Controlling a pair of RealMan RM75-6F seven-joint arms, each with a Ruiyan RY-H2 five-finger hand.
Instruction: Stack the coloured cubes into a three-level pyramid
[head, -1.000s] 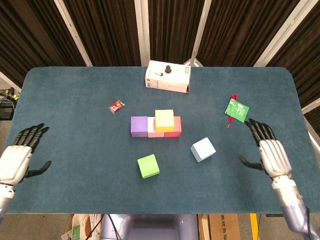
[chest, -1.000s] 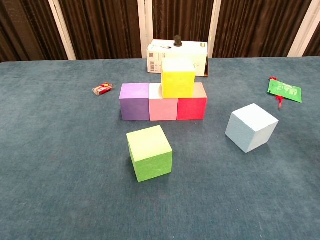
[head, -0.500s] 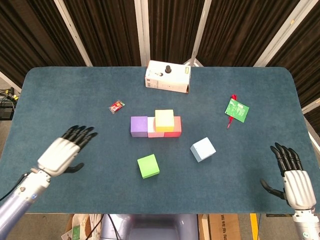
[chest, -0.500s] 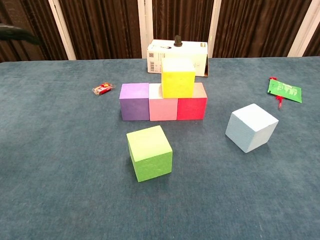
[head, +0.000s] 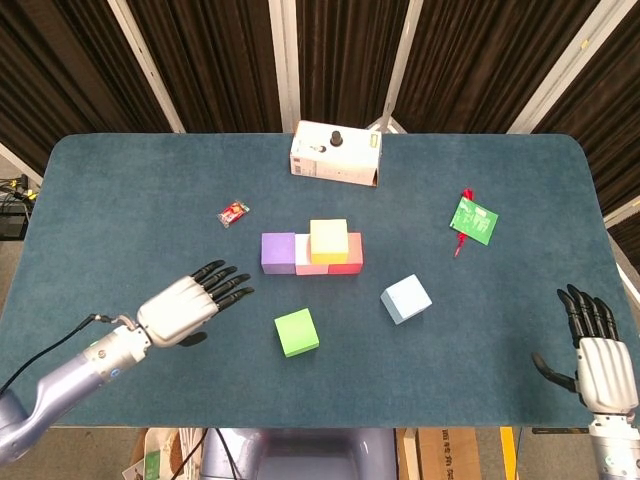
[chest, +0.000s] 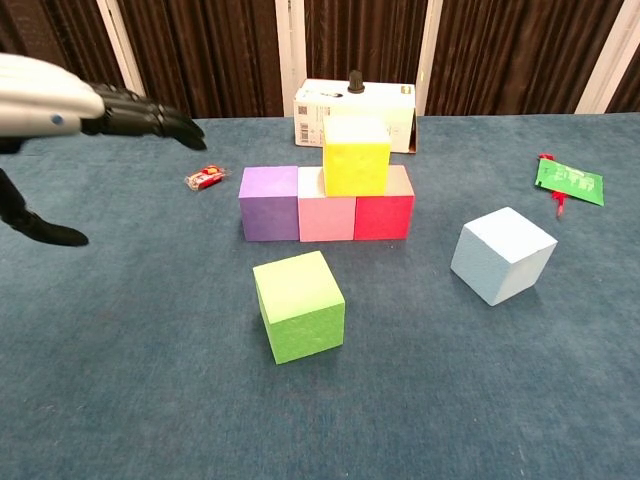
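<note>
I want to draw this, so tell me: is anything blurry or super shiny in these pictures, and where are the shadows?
Head view: sharp, evenly lit, no glare; the green cube and light blue cube cast only faint shadows. Chest view: cubes crisp, but the left hand at the left edge looks large and slightly soft; the tops of the yellow and light blue cubes are the brightest spots.

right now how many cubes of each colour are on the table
purple cube: 1
pink cube: 1
red cube: 1
yellow cube: 1
green cube: 1
light blue cube: 1
total: 6 cubes
</note>
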